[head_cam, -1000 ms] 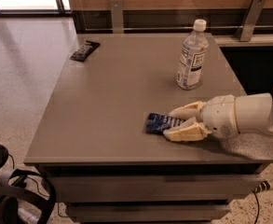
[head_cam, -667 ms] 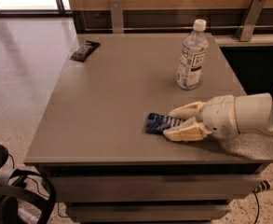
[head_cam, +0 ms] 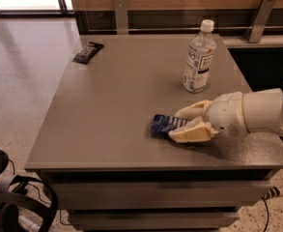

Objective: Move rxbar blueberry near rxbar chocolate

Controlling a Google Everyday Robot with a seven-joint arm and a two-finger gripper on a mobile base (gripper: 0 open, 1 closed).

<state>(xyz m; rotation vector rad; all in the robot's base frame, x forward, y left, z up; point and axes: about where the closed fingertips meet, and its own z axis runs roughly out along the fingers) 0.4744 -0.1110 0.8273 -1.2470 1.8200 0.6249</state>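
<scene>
The rxbar blueberry (head_cam: pixel 164 125), a flat bar in a dark blue wrapper with white lettering, lies on the grey table (head_cam: pixel 112 110) near its front right. My gripper (head_cam: pixel 178 125) reaches in from the right, its cream fingers (head_cam: pixel 191 132) on either side of the bar's right end, shut on it at table level. The rxbar chocolate (head_cam: pixel 88 52), a black-wrapped bar, lies at the table's far left corner, well away from the gripper.
A clear water bottle (head_cam: pixel 198 57) with a white cap stands upright at the back right, just behind my gripper. A wooden wall with metal brackets runs behind the table. Black cables and gear lie on the floor at lower left.
</scene>
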